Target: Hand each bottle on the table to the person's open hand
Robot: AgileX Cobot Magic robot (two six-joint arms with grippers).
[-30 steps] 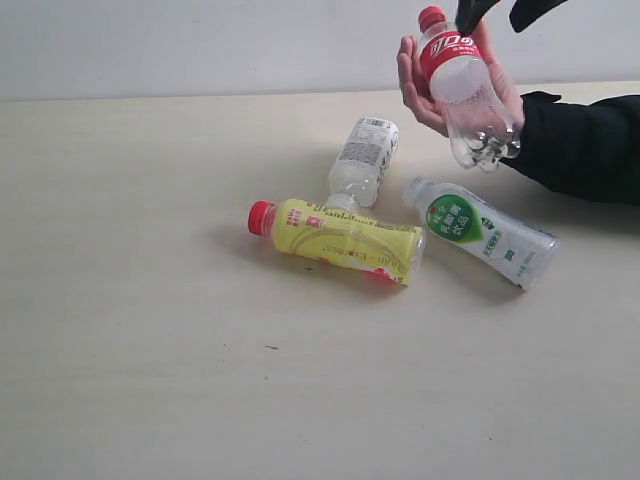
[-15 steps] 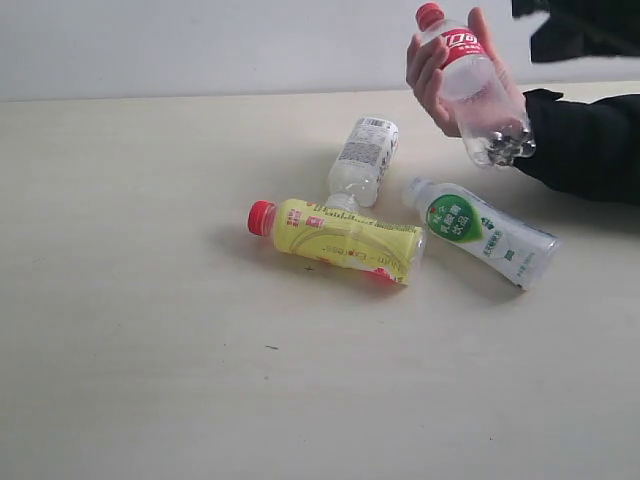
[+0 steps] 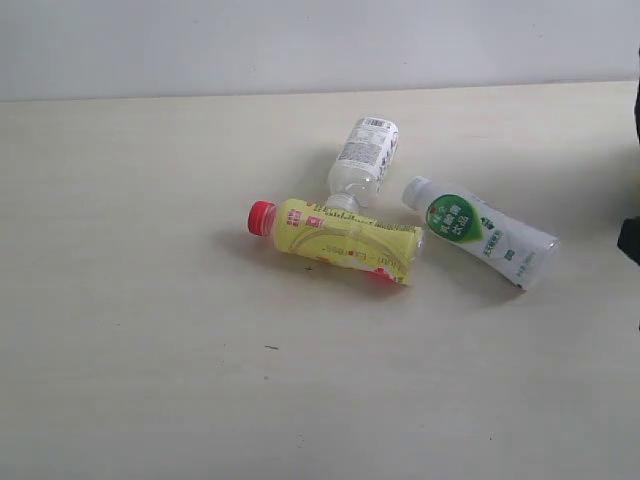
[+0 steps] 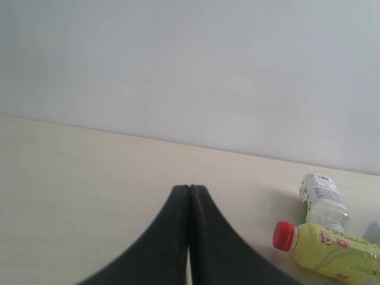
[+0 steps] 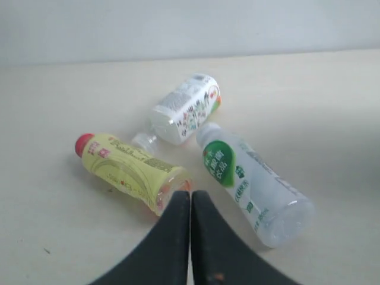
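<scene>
Three bottles lie on their sides on the table (image 3: 150,350). The yellow-labelled bottle (image 3: 335,238) with a red cap lies in the middle. The clear white-labelled bottle (image 3: 363,158) is just behind it, and the white-and-green bottle (image 3: 485,232) lies to its right. My right gripper (image 5: 190,193) is shut and empty, held up clear of the bottles. My left gripper (image 4: 189,189) is also shut and empty, well clear of the yellow bottle (image 4: 332,252). The person's open hand is out of view.
A pale wall (image 3: 300,40) runs behind the table's far edge. A dark shape (image 3: 630,240) pokes in at the right edge of the exterior view; I cannot tell what it is. Bare tabletop spreads to the left and front of the bottles.
The person's hand, holding the red-labelled bottle, has drawn away to the right and out of view. My right gripper has left the top of the exterior view and has shut.
</scene>
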